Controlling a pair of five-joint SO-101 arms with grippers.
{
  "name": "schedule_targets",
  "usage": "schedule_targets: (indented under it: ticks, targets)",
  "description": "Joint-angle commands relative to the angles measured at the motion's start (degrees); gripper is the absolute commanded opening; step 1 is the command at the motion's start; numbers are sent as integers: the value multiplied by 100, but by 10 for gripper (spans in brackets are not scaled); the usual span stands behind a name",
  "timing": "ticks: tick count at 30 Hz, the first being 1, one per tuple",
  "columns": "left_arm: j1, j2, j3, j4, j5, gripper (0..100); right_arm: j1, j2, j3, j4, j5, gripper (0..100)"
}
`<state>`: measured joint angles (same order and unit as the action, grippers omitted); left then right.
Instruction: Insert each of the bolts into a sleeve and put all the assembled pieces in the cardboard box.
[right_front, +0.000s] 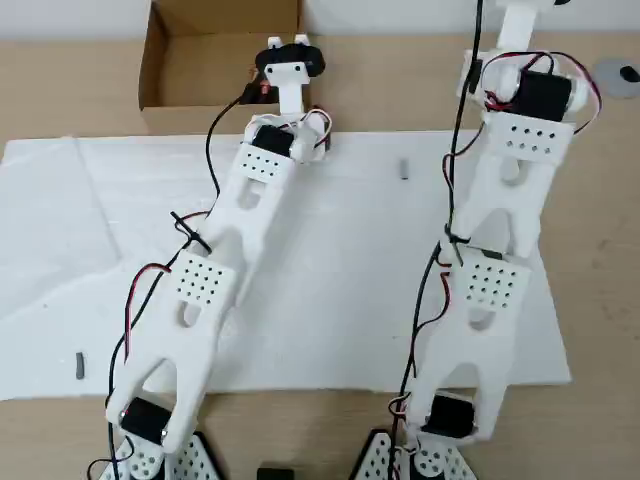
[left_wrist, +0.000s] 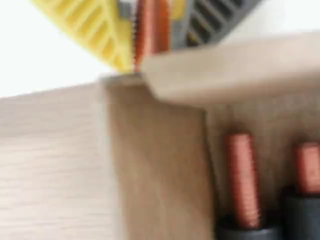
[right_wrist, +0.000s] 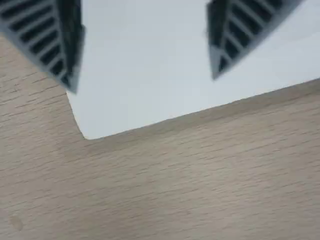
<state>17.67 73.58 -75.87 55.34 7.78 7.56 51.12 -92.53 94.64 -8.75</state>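
At the right wall of the open brown cardboard box (right_front: 152, 60), at the far left of the table, a copper-coloured threaded bolt (left_wrist: 150, 25) sat clamped between the yellow jaw and the grey jaw of the left gripper (left_wrist: 155, 50). Its threads looked fine and even and its shank straight. Whether a sleeve already sat on it could not be told, as its far end was cut off. It hung just above the box's rim, not yet inside. Down in the box, two assembled pieces (left_wrist: 242, 182), copper bolts standing in black sleeves, rested side by side against the wall.

Judged from this, the step in hand was the drop into the box. Done well, the gripper would carry the bolt leftward clear of the rim and flap. It would then lower it beside the two already there without knocking them, and only then let go.

Farther out, the right gripper (right_wrist: 145, 80) hung with its grey jaws wide apart and nothing between them. It was over a corner of the white foam sheet (right_front: 330, 290) on the pale wooden table (right_front: 600, 300). One small grey piece (right_front: 404, 168) lay on the sheet's far side between the arms. A small dark piece (right_front: 79, 365) lay near its near-left edge.
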Motion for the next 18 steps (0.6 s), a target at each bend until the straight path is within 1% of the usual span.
schedule_targets:
  ticks: [1, 6, 13, 18]
  targets:
    - [-97, -462, -949, 281, -53, 2, 92, -567, -303, -114, 44, 207]
    - [-79, -752, -1345, 800, -53, 2, 75, -567, -303, -114, 35, 207]
    - [-123, -1279, -1319, 1336, -53, 2, 75, -567, -303, -123, 35, 207]
    - [-202, -1692, -1310, 1864, -53, 2, 75, -699, -295, -105, 35, 207]
